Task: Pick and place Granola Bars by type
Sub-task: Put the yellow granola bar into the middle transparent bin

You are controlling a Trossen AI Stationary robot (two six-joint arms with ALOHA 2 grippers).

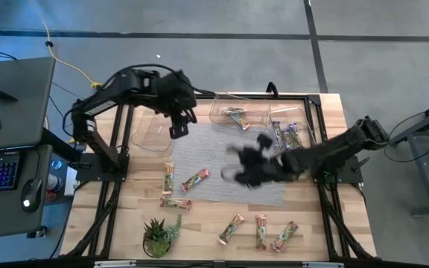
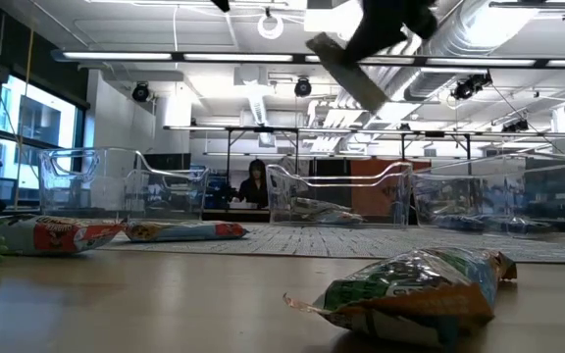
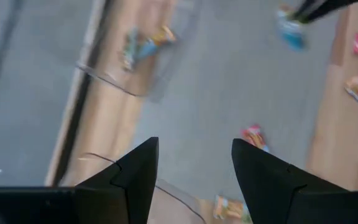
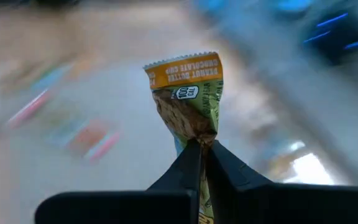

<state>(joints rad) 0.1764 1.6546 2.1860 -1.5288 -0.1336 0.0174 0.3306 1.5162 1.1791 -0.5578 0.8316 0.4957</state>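
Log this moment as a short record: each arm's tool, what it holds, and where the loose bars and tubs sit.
right tool: shut on a green-orange granola bar, lifted over the grey mat
left tool: open, empty, above the mat's far-left corner
loose bars: three on or by the mat's left side, three along the near edge
clear tubs: far side, middle one holds a green-orange bar, right one blue-purple bars
potted plant: near-left
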